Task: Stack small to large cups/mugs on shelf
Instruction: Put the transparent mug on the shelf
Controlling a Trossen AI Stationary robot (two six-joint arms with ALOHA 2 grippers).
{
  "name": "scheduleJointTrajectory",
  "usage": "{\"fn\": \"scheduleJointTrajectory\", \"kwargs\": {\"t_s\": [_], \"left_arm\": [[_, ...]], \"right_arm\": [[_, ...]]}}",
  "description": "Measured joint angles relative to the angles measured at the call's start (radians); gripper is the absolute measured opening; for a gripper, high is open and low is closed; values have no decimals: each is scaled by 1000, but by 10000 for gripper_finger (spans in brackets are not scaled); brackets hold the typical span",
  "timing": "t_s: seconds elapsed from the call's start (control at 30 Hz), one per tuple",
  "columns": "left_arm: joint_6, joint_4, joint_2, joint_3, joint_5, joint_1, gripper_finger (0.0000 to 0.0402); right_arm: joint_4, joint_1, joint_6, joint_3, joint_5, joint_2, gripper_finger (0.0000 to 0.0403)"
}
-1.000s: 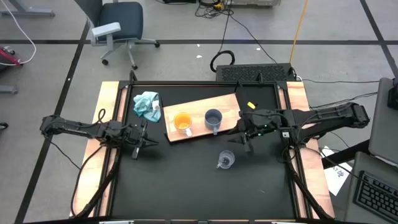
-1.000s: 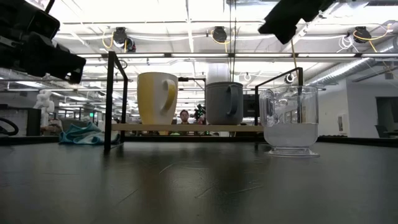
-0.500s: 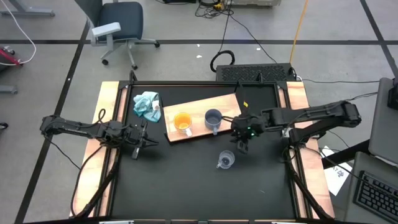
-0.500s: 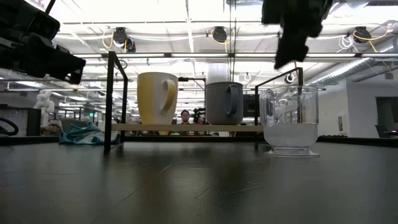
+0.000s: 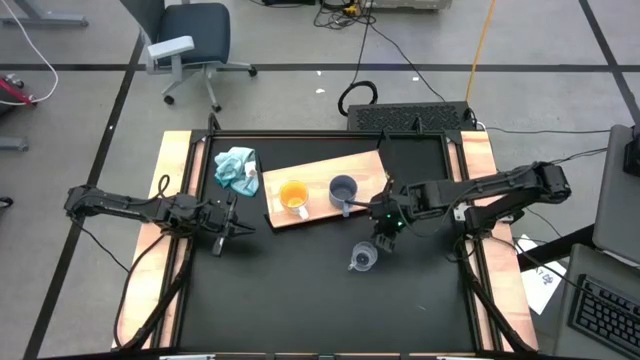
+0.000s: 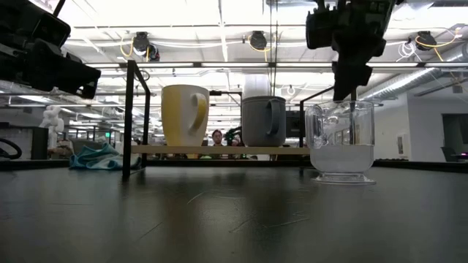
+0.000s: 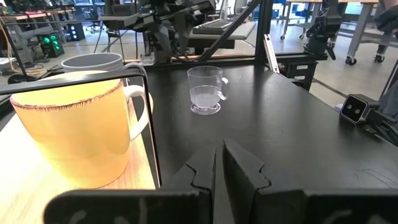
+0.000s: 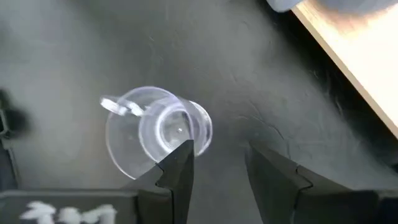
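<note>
The right claw (image 5: 384,232) has moved over the glass cup (image 5: 363,258) (fingers apart).

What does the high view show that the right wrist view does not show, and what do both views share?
Only the high view shows the orange mug and the grey-blue mug standing on the shelf, the light-blue cloth, and the left gripper, shut, near the table's left side. Only the right wrist view shows the right gripper open, from close up, looking down into the cup. Both show the clear glass cup on the black tabletop, off the shelf.

Two dark jointed arms; black claw (image 8: 217,165) fingers angular.
</note>
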Motion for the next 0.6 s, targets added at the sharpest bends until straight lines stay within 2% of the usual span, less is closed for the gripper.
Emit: {"fn": "scheduleJointTrajectory", "kwargs": {"t_s": [0.6], "left_arm": [[-3,-21,0,0,0,-1,33]], "right_arm": [[59,89,101,-1,-17,72,136]]}}
